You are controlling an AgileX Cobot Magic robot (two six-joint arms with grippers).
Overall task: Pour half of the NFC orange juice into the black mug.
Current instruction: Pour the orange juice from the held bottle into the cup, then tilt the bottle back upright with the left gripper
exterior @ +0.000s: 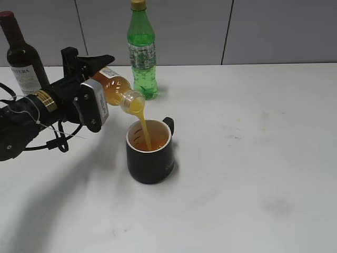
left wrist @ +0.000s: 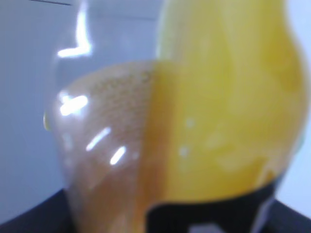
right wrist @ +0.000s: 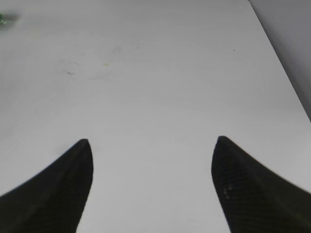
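Apparently between the left tool tips, tilted NFC orange juice.

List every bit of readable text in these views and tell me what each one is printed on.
"TERA": end of a word on the dark wine bottle's pale label; its start is cut off.
Green soda bottle: label print too small to read.
NFC orange juice: label mostly hidden in the left gripper; wrist view blurred.
Black mug: no legible text.
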